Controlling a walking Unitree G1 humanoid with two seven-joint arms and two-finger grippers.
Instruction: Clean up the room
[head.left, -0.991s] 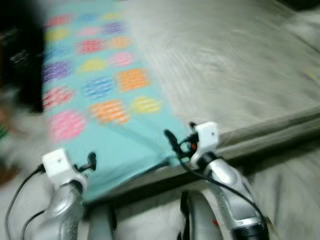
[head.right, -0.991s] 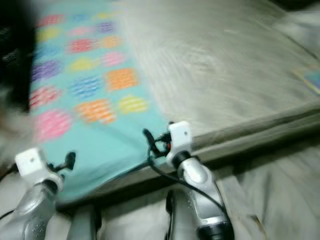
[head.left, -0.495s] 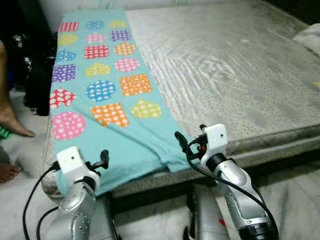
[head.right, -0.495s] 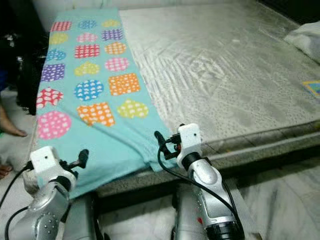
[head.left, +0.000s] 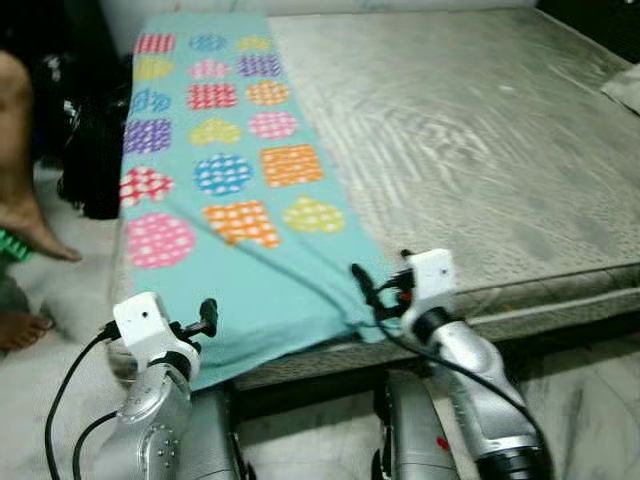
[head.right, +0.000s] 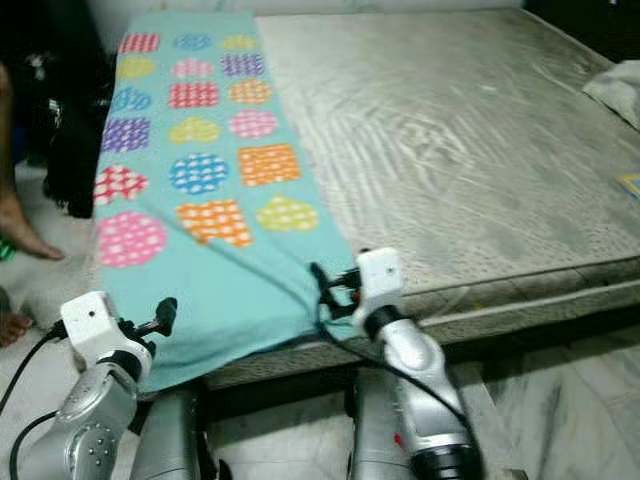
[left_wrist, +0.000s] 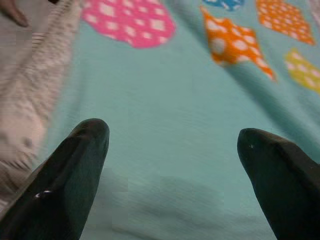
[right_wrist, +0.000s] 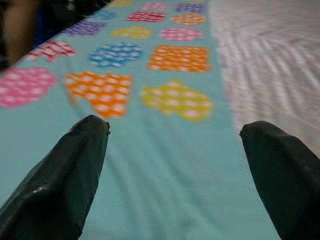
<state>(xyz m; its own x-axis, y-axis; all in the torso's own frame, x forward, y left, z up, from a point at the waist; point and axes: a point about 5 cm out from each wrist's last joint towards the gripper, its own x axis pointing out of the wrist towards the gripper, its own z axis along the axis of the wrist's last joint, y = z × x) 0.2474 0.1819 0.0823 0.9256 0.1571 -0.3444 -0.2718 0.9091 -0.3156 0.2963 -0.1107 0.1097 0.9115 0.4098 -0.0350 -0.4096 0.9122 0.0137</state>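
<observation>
Bed (head.left: 480, 150) is lying ahead, teal blanket (head.left: 250, 290) draped along it; left gripper (left_wrist: 172, 145) and right gripper (right_wrist: 175, 145) are hovering spread wide; blurred footing risks snagging cloth.

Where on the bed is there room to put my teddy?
The bare grey mattress is free from the teal blanket's long edge across to the far side, where a pillow corner pokes in. The near blanket end is crowded: the left gripper and right gripper hover open there.
</observation>
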